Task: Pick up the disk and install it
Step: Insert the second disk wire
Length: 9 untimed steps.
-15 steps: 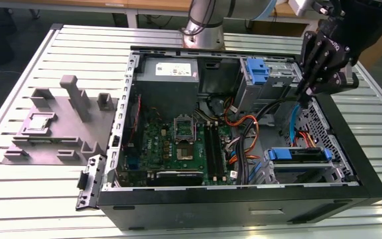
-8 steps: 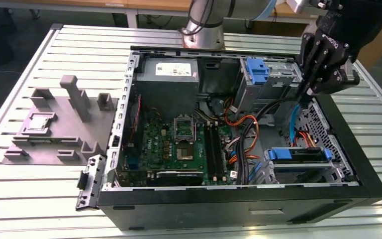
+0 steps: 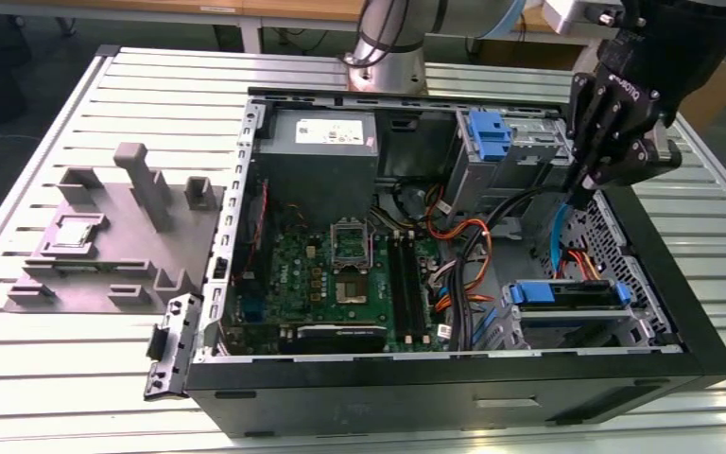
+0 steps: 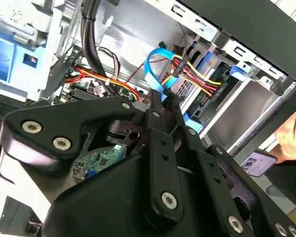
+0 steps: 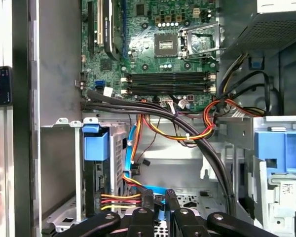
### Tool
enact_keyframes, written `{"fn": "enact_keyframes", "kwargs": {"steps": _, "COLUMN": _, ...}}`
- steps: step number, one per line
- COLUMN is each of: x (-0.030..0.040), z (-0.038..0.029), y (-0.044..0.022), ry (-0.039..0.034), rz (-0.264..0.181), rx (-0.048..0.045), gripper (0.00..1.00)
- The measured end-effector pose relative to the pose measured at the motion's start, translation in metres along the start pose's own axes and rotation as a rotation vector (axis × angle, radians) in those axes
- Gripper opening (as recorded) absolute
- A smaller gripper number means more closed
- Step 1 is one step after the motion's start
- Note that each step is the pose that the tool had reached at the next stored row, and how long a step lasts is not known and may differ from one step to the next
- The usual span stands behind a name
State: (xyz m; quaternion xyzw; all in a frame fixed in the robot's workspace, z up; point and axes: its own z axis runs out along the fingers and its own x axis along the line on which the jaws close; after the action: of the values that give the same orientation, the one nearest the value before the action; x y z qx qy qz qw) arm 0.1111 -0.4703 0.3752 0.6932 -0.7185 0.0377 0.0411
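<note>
We hover gripper (image 3: 586, 189) over open case (image 3: 464, 392), jaws pinched narrow, holding the blue cable. Disk (image 3: 567, 295) sits in drive cage at 4 o'clock in exterior view, cables attached.

Disk (image 3: 567, 294): seated in the cage near the case's front corner, mostly hidden, blue edge showing. Gripper (image 3: 578, 194): fingertips lost among cables; blue cable gripped. Hand (image 4: 292, 140): cut off by the second wrist view's edge, blurred.
</note>
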Motion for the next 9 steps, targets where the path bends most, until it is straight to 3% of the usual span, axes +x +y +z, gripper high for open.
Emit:
{"fn": "enact_keyframes", "kwargs": {"steps": 8, "x": -0.0008, "z": 0.0074, "y": -0.0012, "ry": 0.0351, "rz": 0.000, "rx": 0.0012, "gripper": 0.22}}
{"fn": "enact_keyframes", "kwargs": {"steps": 9, "x": -0.0010, "z": 0.0085, "y": -0.0012, "ry": 0.0390, "rz": 0.001, "rx": 0.0013, "gripper": 0.16}}
